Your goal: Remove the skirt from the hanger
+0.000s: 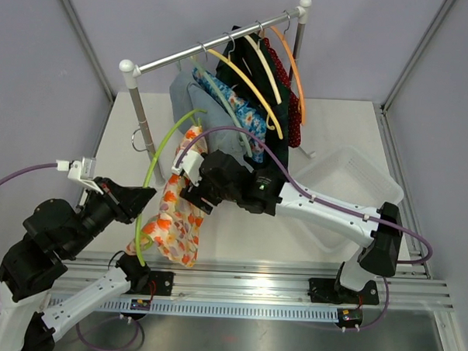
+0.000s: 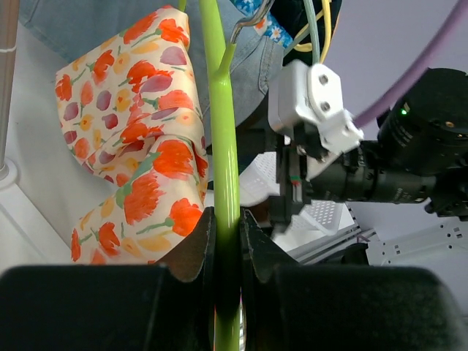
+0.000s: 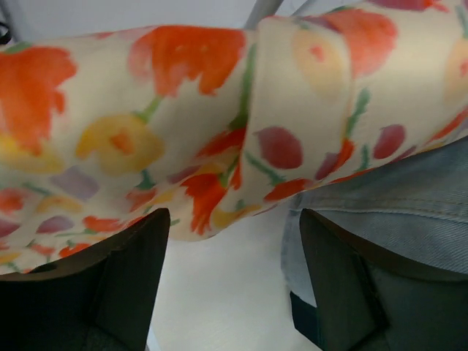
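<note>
Skirt (image 1: 174,216), the orange-flowered one, hangs from the green hanger (image 1: 150,176) over the near-left part of the counter (image 1: 337,126), just near of a denim garment (image 3: 409,205). My left jaws are pinching the hanger's bar, with the cloth draped just to their right. My right jaws are spread, and a fold of the skirt sits right at their mouth, just past the tips and not yet between them. I judge the step in hand is taking hold of that fold. To do it well I'd push in until only flowered cloth lies between them, leave the denim out, close, then draw the cloth down along the bar while the left side holds firm.
</note>
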